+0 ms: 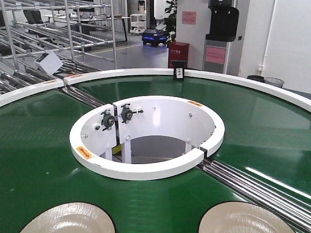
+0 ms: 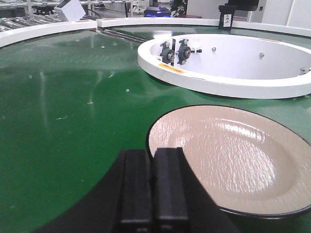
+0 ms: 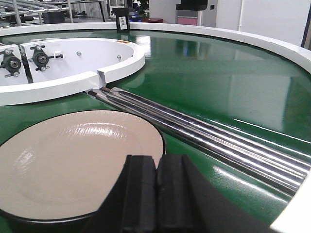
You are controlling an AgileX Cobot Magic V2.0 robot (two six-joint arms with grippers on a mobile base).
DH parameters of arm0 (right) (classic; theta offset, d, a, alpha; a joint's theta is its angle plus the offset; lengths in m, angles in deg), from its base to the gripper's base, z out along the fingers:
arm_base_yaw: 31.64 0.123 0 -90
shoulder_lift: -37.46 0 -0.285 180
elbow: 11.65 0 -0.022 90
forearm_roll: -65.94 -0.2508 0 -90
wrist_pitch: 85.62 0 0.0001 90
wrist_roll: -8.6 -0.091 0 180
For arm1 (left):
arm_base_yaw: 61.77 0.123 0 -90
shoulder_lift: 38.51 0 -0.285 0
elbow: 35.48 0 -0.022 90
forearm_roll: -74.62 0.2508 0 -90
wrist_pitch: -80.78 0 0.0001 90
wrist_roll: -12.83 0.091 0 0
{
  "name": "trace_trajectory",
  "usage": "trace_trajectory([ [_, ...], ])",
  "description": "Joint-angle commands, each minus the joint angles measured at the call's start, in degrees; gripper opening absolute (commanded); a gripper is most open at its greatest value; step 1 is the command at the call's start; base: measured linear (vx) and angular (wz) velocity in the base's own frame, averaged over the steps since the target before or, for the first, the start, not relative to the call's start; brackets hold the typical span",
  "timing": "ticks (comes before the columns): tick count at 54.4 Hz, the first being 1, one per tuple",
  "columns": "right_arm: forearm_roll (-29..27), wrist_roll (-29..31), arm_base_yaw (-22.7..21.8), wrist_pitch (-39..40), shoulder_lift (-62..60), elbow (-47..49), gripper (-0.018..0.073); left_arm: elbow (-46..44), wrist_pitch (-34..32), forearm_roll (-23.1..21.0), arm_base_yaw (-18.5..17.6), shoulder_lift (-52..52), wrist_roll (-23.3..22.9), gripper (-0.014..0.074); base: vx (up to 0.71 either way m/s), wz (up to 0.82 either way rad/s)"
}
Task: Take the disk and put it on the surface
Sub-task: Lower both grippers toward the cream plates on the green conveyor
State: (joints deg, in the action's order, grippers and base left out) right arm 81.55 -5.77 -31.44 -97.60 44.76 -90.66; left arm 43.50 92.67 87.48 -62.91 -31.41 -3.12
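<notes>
Two beige disks with dark rims lie flat on the green conveyor belt (image 1: pixel 43 145): the left disk (image 1: pixel 68 219) and the right disk (image 1: pixel 245 218), both cut off by the bottom edge of the front view. The left wrist view shows its disk (image 2: pixel 233 155) just right of and beyond my left gripper (image 2: pixel 153 151), whose black fingers are pressed together with nothing between them. My right gripper (image 3: pixel 156 158) is likewise shut and empty, its tips over the near right edge of its disk (image 3: pixel 73 160). The dark grey tabletop is out of view.
A white inner ring (image 1: pixel 146 170) with bearing blocks (image 1: pixel 116 116) surrounds the belt's central hole. Steel rollers (image 1: pixel 257 187) cross the belt right of the right disk. A white outer rim (image 1: pixel 228 77) bounds the belt, with a small black sign (image 1: pixel 179 72). Metal racks (image 1: pixel 58 29) stand behind.
</notes>
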Motion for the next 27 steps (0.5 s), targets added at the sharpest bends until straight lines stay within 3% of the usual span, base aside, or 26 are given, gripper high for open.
trace_trajectory([
  [1,0.4,0.4,-0.3,4.6,-0.5,-0.3,-0.0008,-1.5,-4.3,0.4,-0.1,-0.7,0.1,-0.0008,0.00,0.00],
  [27,0.4,0.4,-0.3,4.7,-0.5,-0.3,-0.0008,-1.5,-4.3,0.4,-0.1,-0.7,0.1,-0.0008,0.00,0.00],
])
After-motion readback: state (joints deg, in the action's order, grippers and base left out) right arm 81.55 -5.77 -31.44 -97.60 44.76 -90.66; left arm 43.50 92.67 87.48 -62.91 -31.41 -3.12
